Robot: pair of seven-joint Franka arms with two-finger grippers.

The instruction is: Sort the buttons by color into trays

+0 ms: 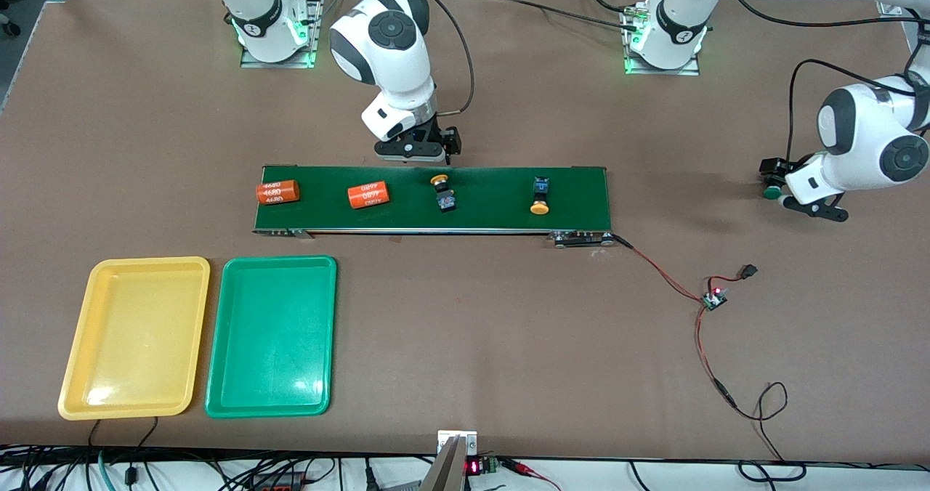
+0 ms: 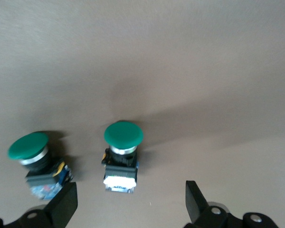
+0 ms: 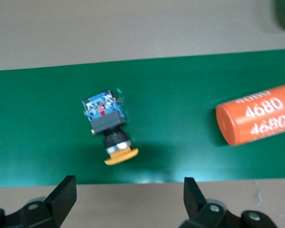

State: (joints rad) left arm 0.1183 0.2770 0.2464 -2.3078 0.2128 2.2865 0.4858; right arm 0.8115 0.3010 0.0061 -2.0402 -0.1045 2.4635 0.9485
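Sorting had not begun: our right gripper [image 3: 128, 199], jaws wide and empty, hung over a yellow-capped black-and-blue plastic push-button [image 3: 108, 124] lying between them on the dark green conveyor belt [image 1: 581, 200]. Our left gripper [image 2: 131, 202], equally open and empty, hung over two green-capped push-buttons [image 2: 122, 154] on the brown table [image 1: 508, 346]. Both shallow plastic trays, yellow [image 1: 87, 375] and green [image 1: 218, 396], sat empty; next we judged a descent and closing.

Long dark green conveyor belt [image 1: 494, 211], two orange 4680 cylinders [image 1: 277, 192] [image 1: 368, 195] lying on it, red-black wiring [image 1: 697, 324], small circuit board [image 1: 714, 301] on brown table [image 1: 508, 346].

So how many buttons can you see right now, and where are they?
4. Two yellow-capped buttons lie on the conveyor belt. Two green-capped buttons sit on the table under the open left gripper. None in the trays.
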